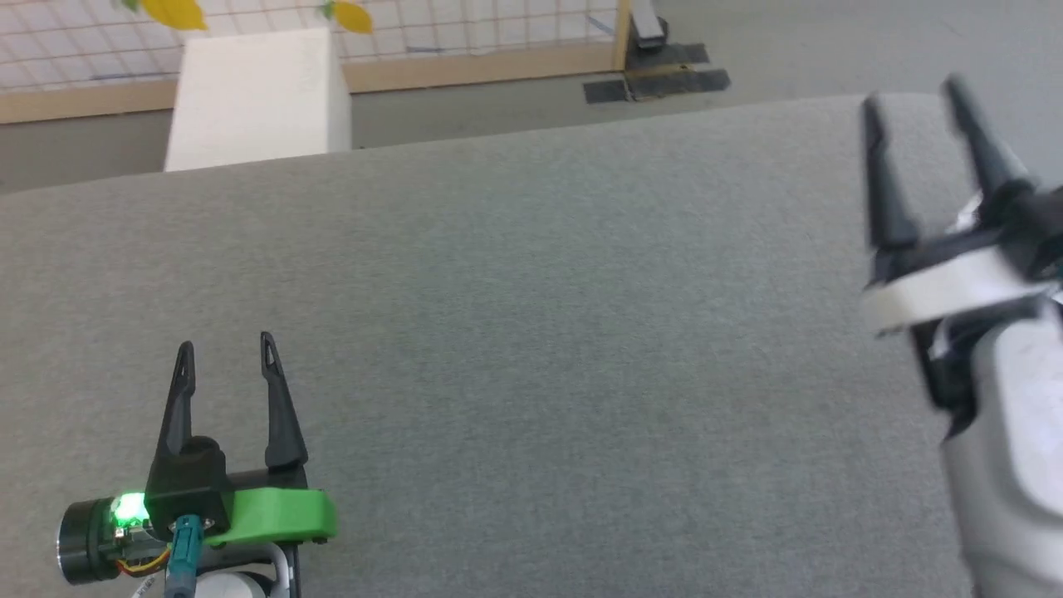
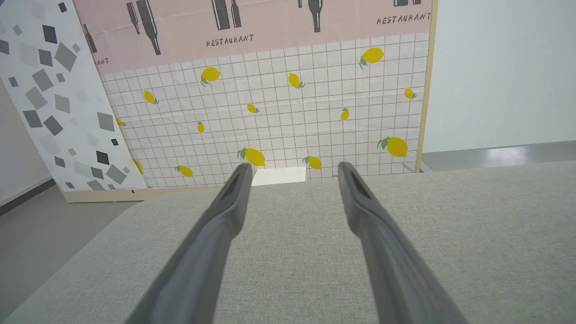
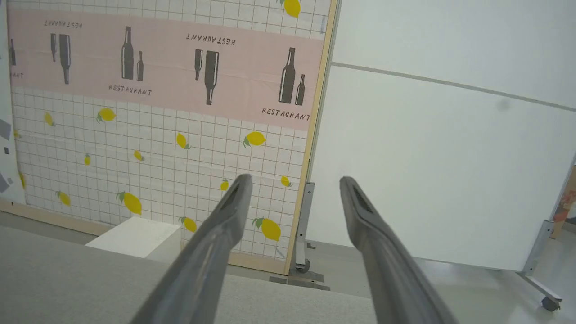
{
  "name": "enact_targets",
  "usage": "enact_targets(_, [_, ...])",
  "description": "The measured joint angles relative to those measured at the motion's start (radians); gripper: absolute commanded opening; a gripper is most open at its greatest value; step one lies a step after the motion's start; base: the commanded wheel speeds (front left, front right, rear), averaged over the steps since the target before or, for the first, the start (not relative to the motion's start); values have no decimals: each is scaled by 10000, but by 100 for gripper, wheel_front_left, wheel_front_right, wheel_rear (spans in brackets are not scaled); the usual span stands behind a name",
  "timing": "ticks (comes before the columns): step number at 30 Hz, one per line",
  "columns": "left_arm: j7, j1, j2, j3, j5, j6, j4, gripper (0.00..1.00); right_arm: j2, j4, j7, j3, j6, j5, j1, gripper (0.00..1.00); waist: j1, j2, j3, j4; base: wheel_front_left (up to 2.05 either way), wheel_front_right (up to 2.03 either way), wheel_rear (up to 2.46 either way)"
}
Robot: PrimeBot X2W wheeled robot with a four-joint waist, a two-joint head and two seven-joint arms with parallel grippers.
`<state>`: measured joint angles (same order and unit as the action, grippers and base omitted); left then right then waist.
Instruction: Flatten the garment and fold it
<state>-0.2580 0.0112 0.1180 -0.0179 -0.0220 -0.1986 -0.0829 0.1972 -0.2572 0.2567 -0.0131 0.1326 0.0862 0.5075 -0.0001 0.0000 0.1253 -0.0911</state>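
The garment is mostly hidden behind my right gripper. My left gripper point(image 1: 226, 347) rests low at the lower left over the grey cloth-covered table point(image 1: 531, 316), open, with nothing between its fingers. My right gripper point(image 1: 912, 90) is raised at the right near the table's far edge, open and holding nothing. In the left wrist view the left gripper point(image 2: 292, 167) points across the table point(image 2: 292, 252) toward the far edge. In the right wrist view the right gripper point(image 3: 293, 180) points past the table's edge point(image 3: 67, 274) at the wall panels.
A white box point(image 1: 257, 95) stands beyond the table's far edge at the left. Behind it is a lemon-patterned partition point(image 2: 279, 112) with a wooden frame, and a white wall panel on a wheeled stand point(image 3: 450, 171) to the right. Grey floor point(image 1: 747, 41) lies past the table.
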Motion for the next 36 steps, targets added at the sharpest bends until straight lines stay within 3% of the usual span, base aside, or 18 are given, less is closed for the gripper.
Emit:
enact_targets(11, [0, 10, -140, -265, -56, 391, 378, 100, -1139, 431, 0, 44, -2, 313, -2397, 100, 0, 0, -421, 674, 0, 0, 0])
enact_targets(20, [0, 96, -190, -280, -63, 633, 711, 100, -1438, 1827, 2, 426, -2, 104, -4415, 100, 0, 0, -669, 924, 0, 0, 0])
enact_targets(26, [0, 100, -263, -238, -224, 842, 848, 100, -1442, 2249, 0, 458, -2, 157, -4917, 100, 0, 0, -700, 956, 0, 0, 0])
enact_targets(27, [2, 99, -272, -222, -251, 846, 880, 0, -1440, 2265, 0, 456, -2, 184, -4931, 0, 0, 0, -707, 959, 0, 0, 0])
enact_targets(36, [102, 93, -270, -249, -234, 848, 880, 0, -1438, 2259, -82, 454, -2, 186, -4930, 0, 0, 0, -730, 958, 0, 0, 0])
